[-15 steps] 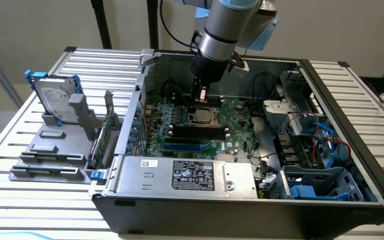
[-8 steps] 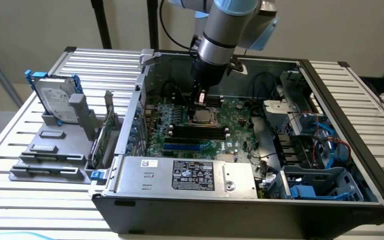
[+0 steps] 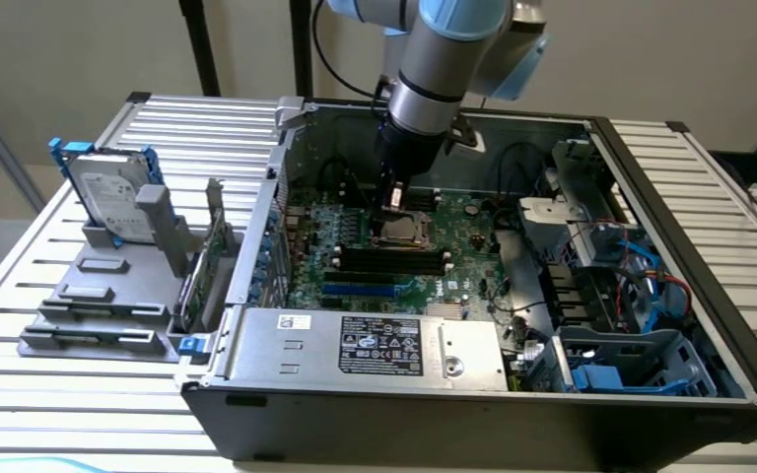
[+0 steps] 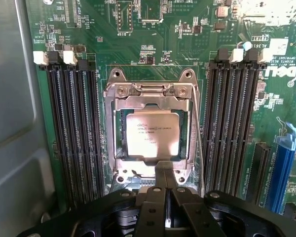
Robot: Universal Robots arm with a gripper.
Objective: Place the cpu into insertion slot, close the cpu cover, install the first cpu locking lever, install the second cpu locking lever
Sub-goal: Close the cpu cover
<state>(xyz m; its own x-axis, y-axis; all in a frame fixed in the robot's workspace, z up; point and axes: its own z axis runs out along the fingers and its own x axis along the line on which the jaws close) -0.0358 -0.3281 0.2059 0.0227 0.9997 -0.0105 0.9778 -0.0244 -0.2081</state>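
The cpu (image 4: 152,133) is lying flat in the insertion slot (image 4: 186,79), its pale, matte square face with fine print being left bare through the cut-out of the cpu cover (image 4: 148,98). The cover, a silvery stamped-metal frame, is lying down around the chip. 1 thin wire lever (image 4: 198,143) is running along 1 side of the socket.

The gripper (image 4: 166,182) is being held low at the cover's edge, its 2 black fingers (image 4: 153,207) pressed together with nothing between them. Whether they are touching the metal cannot be told.

Long black memory slots (image 4: 74,128) are flanking the socket in 2 banks on the glossy green circuit board (image 4: 153,44).

On the exterior view's clock face, taken from the socket, the gripper (image 3: 392,202) and the grey-and-blue arm (image 3: 438,59) are coming down from 12 o'clock. The labelled silver box (image 3: 366,345) is sitting at 6 o'clock. Blue cables (image 3: 642,266) are bunched at 3 o'clock, inside the open black computer case (image 3: 694,394).

The case is resting on a ribbed, slatted metal table (image 3: 36,384). At 9 o'clock a hard drive (image 3: 103,187) is standing upright in a grey plastic holder (image 3: 103,296). A plain pale wall (image 3: 63,49) is closing the room behind.
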